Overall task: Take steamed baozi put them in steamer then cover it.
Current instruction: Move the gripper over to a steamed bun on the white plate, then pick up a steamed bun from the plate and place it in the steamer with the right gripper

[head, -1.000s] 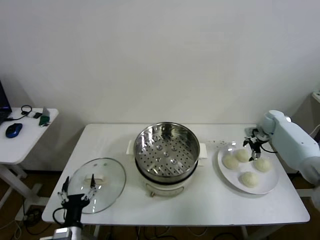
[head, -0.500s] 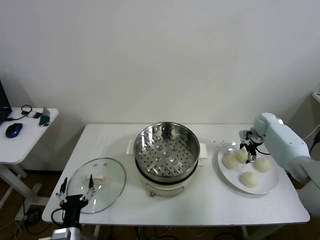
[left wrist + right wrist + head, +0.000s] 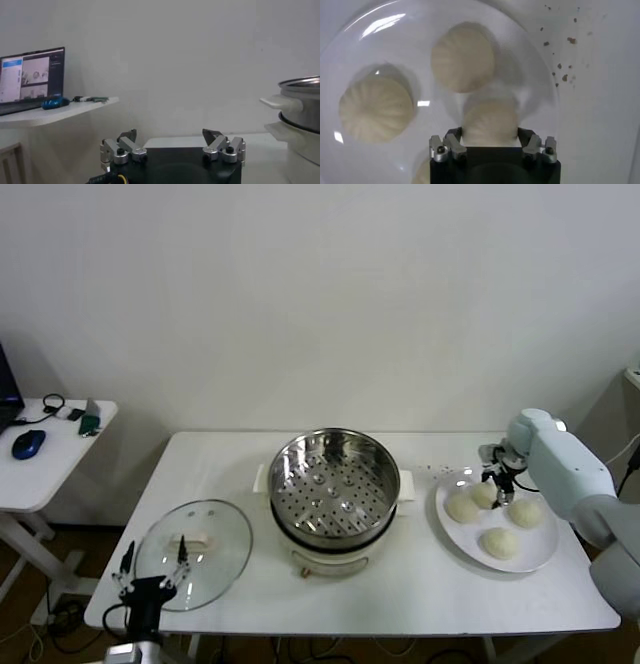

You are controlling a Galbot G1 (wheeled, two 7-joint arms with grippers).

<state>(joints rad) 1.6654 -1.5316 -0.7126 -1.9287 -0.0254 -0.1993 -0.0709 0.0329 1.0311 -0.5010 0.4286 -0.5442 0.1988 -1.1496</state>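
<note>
A: White tabletop (image 3: 420, 584); right end effector (image 3: 499, 474) reaches down onto the plate (image 3: 520, 562), jaws spread around one steamed baozi (image 3: 489, 122).

B: Wrist cam shows that. Left end effector (image 3: 150, 572) hangs open off the front edge; steamer (image 3: 334, 489) sits mid-table.

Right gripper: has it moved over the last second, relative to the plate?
Yes. The right gripper has shifted slightly left and down, closing on the rear bun on the plate, its fingers now either side of it.
</note>
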